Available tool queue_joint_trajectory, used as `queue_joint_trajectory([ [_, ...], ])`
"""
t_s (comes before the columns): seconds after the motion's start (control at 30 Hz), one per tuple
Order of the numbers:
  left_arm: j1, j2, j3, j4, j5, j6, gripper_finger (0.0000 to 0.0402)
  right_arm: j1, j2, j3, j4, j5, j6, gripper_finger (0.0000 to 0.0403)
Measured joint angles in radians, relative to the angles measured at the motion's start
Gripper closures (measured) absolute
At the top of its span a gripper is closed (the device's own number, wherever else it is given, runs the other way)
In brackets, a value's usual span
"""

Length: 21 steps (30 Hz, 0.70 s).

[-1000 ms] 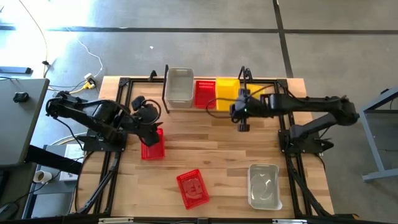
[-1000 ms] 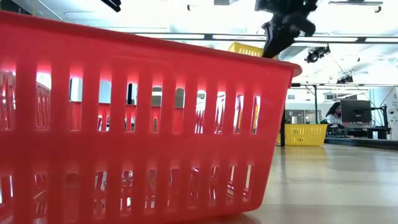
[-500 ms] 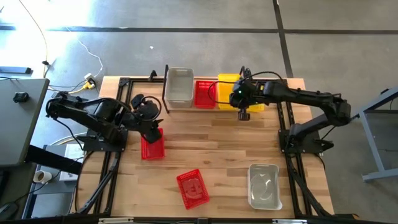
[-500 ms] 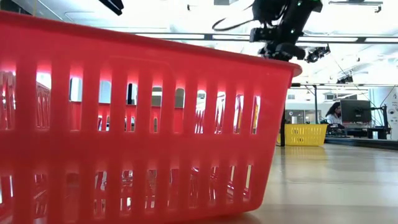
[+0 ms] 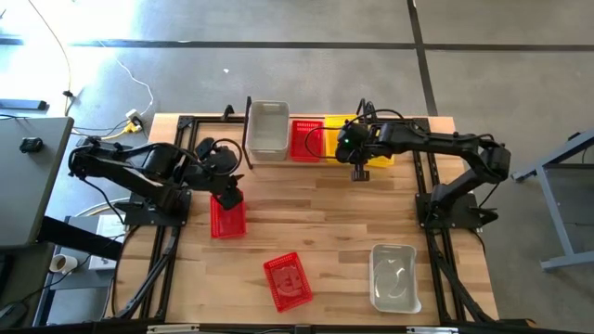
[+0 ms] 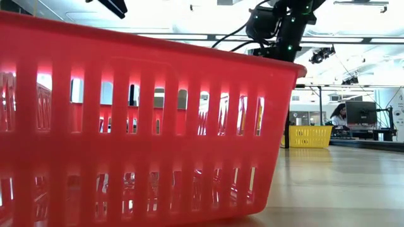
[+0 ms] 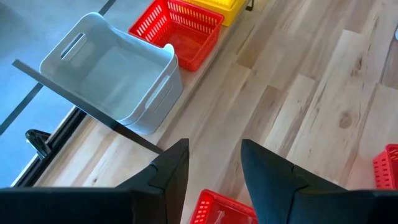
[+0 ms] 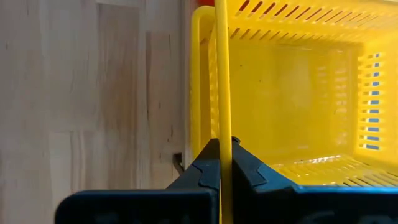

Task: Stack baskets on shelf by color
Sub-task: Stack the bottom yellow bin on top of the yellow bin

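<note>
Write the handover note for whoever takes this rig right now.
Right end effector: shut on a yellow basket rim, held over the yellow basket on the shelf.
Left end effector: open, above a red basket on the table's left.
On shelf: clear-grey basket, red basket, yellow.
Left: nest the held yellow; shelve both table reds, second one in front, and the clear-grey basket front right.
</note>
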Motion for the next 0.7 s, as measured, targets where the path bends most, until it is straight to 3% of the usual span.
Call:
queue_joint_trajectory([
  [0.4,0.000,0.000,0.000,0.000,0.065,0.000,0.0266,-0.010,0.000,0.000,0.009,-0.009,0.036,0.0398],
  [0.7,0.000,0.000,0.000,-0.008,0.110,0.000,0.0266,-0.004,0.000,0.006,0.007,0.014,0.097,0.0305],
])
